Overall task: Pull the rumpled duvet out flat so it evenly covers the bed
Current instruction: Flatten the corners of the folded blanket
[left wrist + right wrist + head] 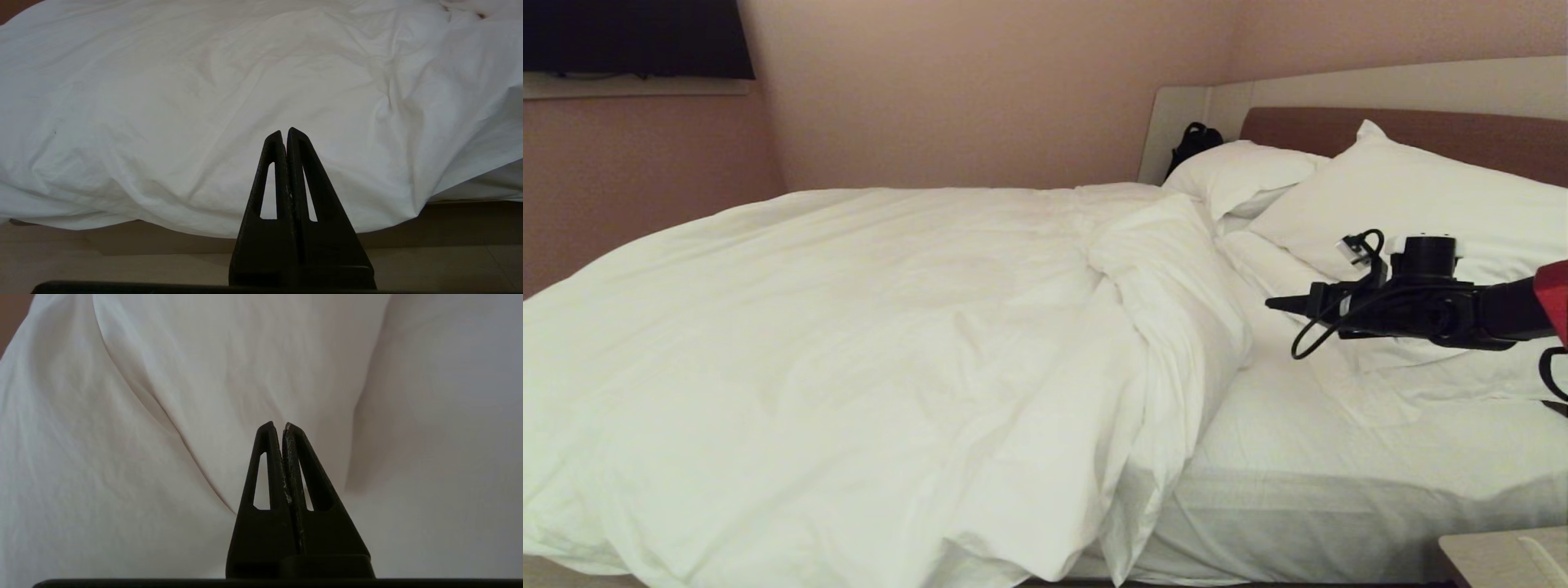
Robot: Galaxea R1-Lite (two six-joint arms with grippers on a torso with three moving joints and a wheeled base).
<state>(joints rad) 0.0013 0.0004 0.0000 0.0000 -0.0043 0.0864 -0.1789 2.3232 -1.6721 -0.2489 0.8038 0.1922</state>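
Head view: the duvet (pixel 849 359) lies bunched over the foot side of the bed (pixel 1339 457), its folded edge running front to back, bare sheet (pixel 1307 441) between it and the pillows (pixel 1405 204). My right gripper (pixel 1278 304) hovers over that sheet, pointing at the fold, nearer than the left.

Left wrist view: my left gripper (pixel 284 132) is closed, empty, low before the duvet's hanging edge.

Right wrist view: jaws pressed together, empty, fold ahead.

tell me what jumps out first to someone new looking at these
The puffy white duvet lies bunched over the bed's left part, its folded edge leaving bare sheet on the right. Over that bare strip, before the pillows, the right gripper hangs shut and empty, pointing at the fold.
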